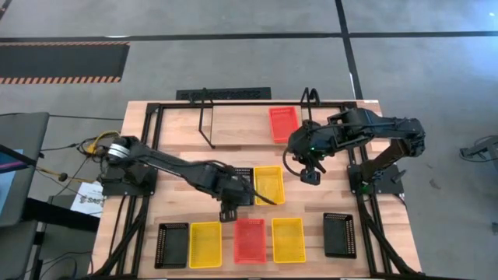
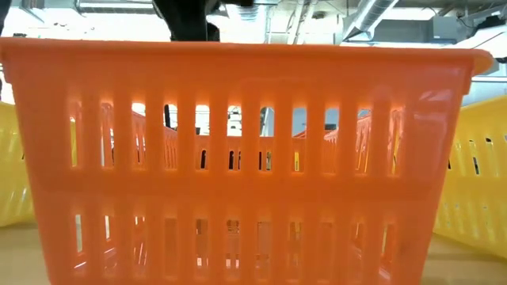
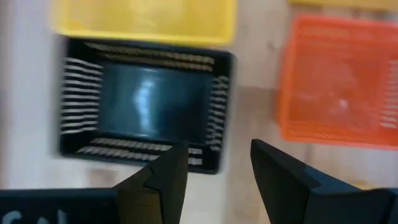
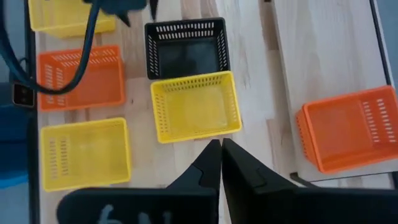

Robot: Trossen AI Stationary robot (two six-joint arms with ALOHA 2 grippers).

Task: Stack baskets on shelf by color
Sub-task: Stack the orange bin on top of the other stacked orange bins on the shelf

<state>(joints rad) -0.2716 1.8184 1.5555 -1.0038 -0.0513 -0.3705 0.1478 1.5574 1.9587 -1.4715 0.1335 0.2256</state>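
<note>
The shelf (image 1: 226, 94) stands at the far edge, with one red basket (image 1: 283, 123) on its right part. Mid-table, a black basket (image 1: 243, 179) sits beside a yellow one (image 1: 269, 184). Along the near edge lie black (image 1: 172, 245), yellow (image 1: 205, 243), red (image 1: 250, 239), yellow (image 1: 288, 239) and black (image 1: 339, 235) baskets. My left gripper (image 1: 228, 210) hovers open at the mid-table black basket's (image 3: 143, 106) near end, touching nothing. My right gripper (image 1: 311, 175) is shut and empty, right of the mid-table yellow basket (image 4: 196, 106).
In the low view the near red basket (image 2: 245, 158) fills the picture, with yellow walls (image 2: 16, 166) on either side. The shelf's left and middle parts (image 1: 237, 124) hold nothing. Black frame rails (image 1: 148, 140) run along the table's sides.
</note>
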